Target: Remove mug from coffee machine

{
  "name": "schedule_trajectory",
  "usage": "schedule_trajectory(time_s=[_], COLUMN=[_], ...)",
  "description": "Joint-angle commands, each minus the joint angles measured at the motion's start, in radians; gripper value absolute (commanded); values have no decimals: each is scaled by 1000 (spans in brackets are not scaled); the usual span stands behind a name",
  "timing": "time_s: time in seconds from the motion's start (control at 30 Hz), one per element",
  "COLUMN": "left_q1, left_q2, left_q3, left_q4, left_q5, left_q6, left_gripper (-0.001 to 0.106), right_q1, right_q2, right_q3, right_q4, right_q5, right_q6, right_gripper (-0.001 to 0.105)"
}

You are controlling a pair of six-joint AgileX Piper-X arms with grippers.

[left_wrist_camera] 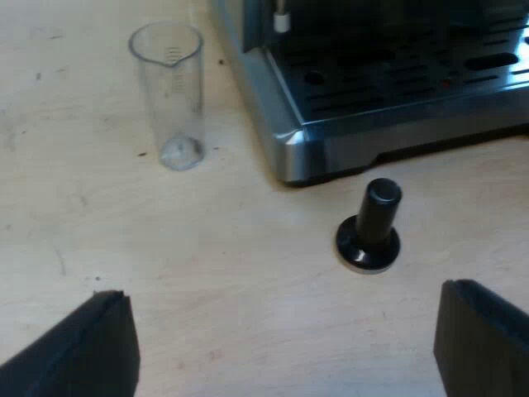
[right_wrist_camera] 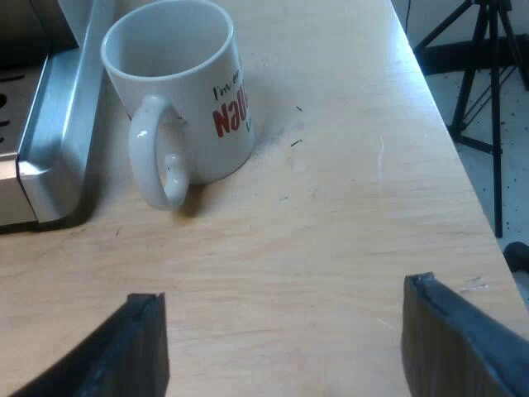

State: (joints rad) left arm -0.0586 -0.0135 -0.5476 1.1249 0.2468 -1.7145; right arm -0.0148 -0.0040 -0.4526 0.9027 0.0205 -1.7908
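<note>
— Right hand (right_wrist_camera: 281, 294) up close: its two black fingers (right_wrist_camera: 140, 347) are spread wide with nothing between them, hanging over bare tabletop (right_wrist_camera: 331, 215). So is the mug job done or what?

— Looks done to me tbh. That white mug (right_wrist_camera: 207, 124) stands upright on the tabletop, just beside the corner of the espresso machine (right_wrist_camera: 50, 141), not on it. You can see its handle (right_wrist_camera: 157, 169) pointing to the near side, toward the hand. Looks empty inside.

— And the hand isn't touching it?

— Nope, clear gap; the mug sits a bit farther off than the fingertips. My guess is all that's left is backing the arm away, if anything.

— What about the other arm?

— Left hand (left_wrist_camera: 283, 291) is spread open and empty too, low over the tabletop. Near it stands the tamper (left_wrist_camera: 370, 227) with the black knob, upright, apart from the machine's front corner. Farther off is the measuring glass (left_wrist_camera: 169, 95), which looks empty. The stretch of drip tray (left_wrist_camera: 388, 83) I can see is bare, which fits.
</note>
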Motion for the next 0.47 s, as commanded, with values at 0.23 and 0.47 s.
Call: schedule_trajectory(time_s=[0.23,0.47], left_q1=[0,0], left_q2=[-38,-38], left_q3=[-1,-1], left_q4=[-7,-4], left_q5=[12,12], left_q6=[6,6], left_gripper=[87,87], right_q1=[-4,-4], right_q2=[-47,-47], right_q3=[-7,-7], right_q4=[-1,-1], right_q5=[-2,-2], right_q6=[-1,-1], right_gripper=[62,62])
